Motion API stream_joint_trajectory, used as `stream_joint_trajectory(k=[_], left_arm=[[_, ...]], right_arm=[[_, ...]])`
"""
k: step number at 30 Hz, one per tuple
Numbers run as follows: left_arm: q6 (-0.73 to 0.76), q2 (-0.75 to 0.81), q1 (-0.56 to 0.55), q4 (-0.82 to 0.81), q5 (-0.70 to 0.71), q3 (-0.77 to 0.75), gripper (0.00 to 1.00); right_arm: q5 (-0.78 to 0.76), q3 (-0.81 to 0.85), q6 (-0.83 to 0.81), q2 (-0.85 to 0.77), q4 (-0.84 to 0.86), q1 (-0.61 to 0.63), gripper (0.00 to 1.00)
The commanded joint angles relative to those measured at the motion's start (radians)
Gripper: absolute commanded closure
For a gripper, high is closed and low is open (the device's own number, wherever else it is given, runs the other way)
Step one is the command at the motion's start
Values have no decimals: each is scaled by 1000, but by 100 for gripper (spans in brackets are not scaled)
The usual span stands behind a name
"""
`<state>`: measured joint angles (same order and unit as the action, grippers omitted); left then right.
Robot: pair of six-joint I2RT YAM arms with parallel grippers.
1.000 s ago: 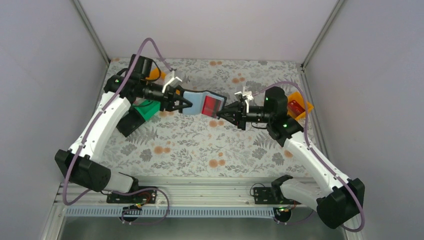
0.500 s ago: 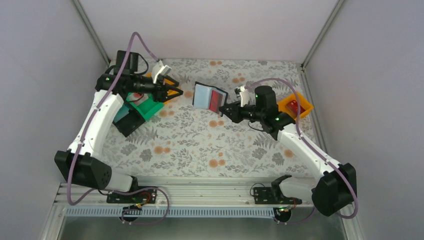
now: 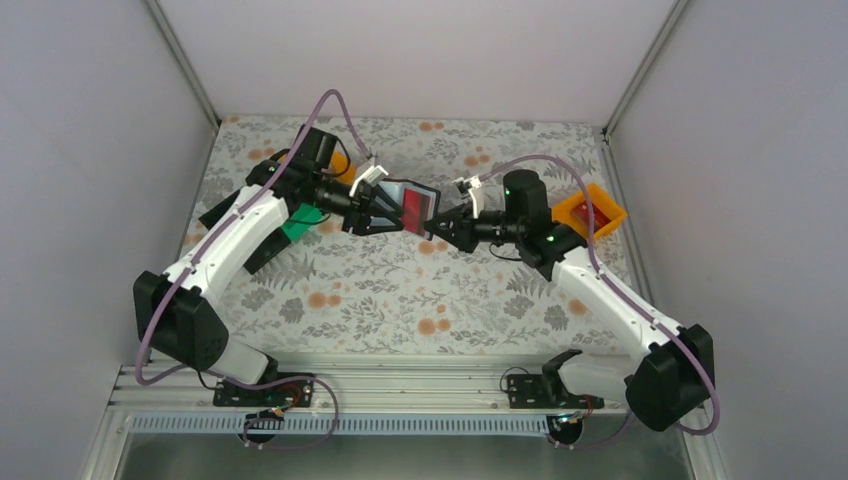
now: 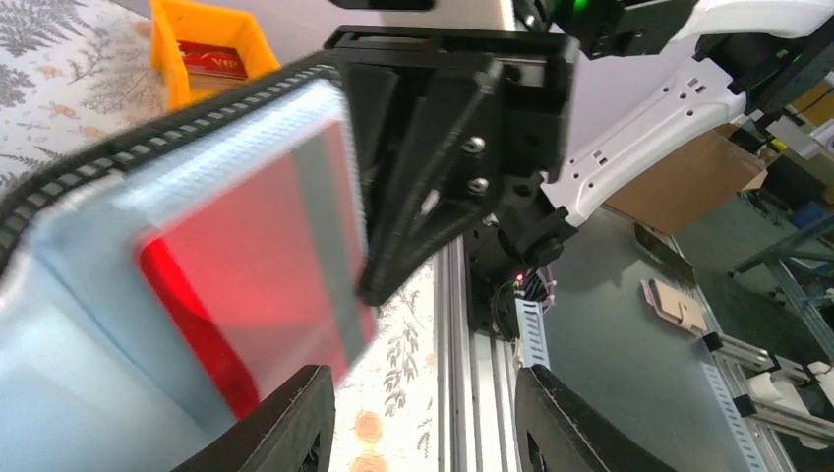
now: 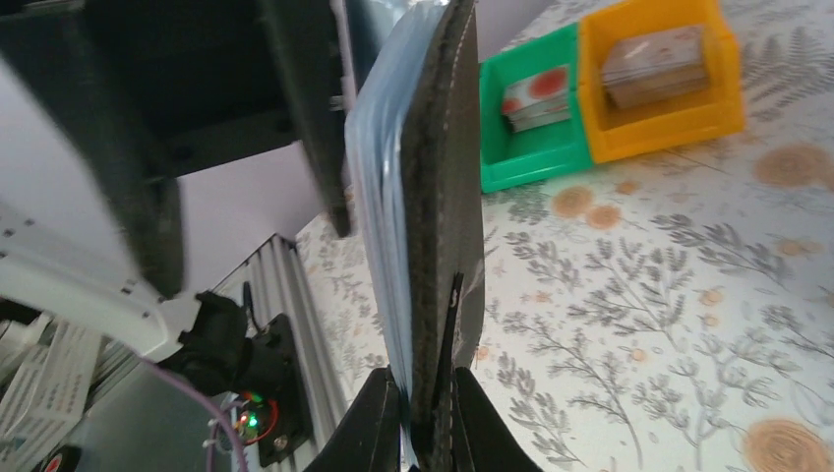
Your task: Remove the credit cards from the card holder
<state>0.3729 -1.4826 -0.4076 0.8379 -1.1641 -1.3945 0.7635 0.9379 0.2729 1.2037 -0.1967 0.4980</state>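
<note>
The card holder [image 3: 408, 205] is held up above the table, opened toward my left arm. A red credit card [image 4: 251, 265] sits in its glossy bluish pocket. My right gripper [image 3: 441, 226] is shut on the holder's lower right edge. In the right wrist view the holder [image 5: 441, 197] stands edge-on between the shut fingers of that gripper [image 5: 425, 433]. My left gripper [image 3: 377, 216] is open at the holder's left side. In the left wrist view its gripper [image 4: 423, 433] shows two fingers spread wide below the holder [image 4: 118, 295], holding nothing.
An orange tray [image 3: 590, 210] with a red card stands at the right. A green tray [image 3: 298, 216], a black tray [image 3: 262, 250] and a second orange tray [image 3: 340, 163] stand at the left; the green [image 5: 531, 118] and orange [image 5: 659, 84] ones hold cards.
My left arm drew back a little from the holder's left side and returned to it, gripper open. My right gripper kept hold of the holder and shifted it slightly.
</note>
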Motion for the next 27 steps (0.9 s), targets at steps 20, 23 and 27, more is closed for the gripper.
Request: stream_joint_trajectory(k=[20,23,27], left_arm=[[-29,46,15,-65,44,14,51],[-17,51,-16,-59,12,4,51],[14,31,-56,-31,-48,-19,51]], right_arm=[[145,33,-144,-81,31,53,96],[171,26,-145,-73,49,52,96],[199,27,-150,-78,76,54,96]])
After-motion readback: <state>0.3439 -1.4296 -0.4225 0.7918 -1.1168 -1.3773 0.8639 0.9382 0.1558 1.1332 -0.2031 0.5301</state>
